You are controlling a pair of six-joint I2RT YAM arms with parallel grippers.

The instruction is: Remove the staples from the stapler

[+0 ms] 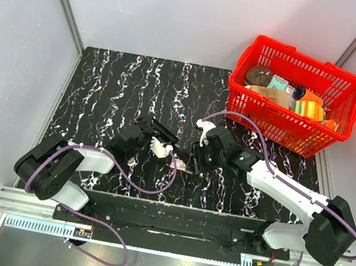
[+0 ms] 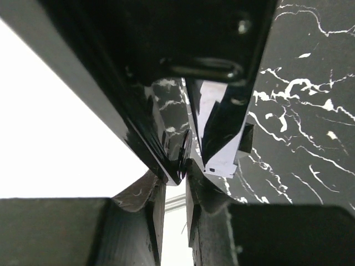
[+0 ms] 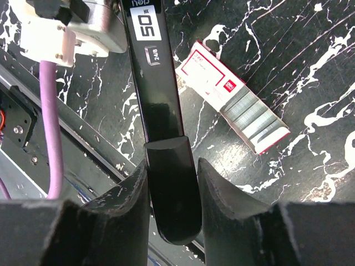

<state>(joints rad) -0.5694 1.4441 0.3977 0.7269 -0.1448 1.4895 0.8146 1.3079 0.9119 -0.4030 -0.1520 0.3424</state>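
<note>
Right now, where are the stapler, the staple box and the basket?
stapler [image 3: 158, 100]: right wrist view, black top bar.
staple box [image 3: 236, 101]: right wrist view, its middle.
basket [image 1: 276, 123]: top view, red front wall.

A small box [image 3: 233, 94], white with red edging, lies flat on the black, white-veined tabletop [image 1: 117, 88], just beyond the right pincer [image 3: 172, 172] and to its right in the wrist view. One end is open, showing rows of grey metal strips packed side by side; the closed end bears a red label. A red plastic basket [image 1: 276, 123] with mesh walls stands well away from that pincer, at the far right corner of the tabletop. It holds a brown round item [image 1: 262, 75], a beige packet [image 1: 271, 94] and orange-yellow packages [image 1: 310, 109]. Plain pale walls [image 1: 186, 10] enclose the tabletop.
</note>
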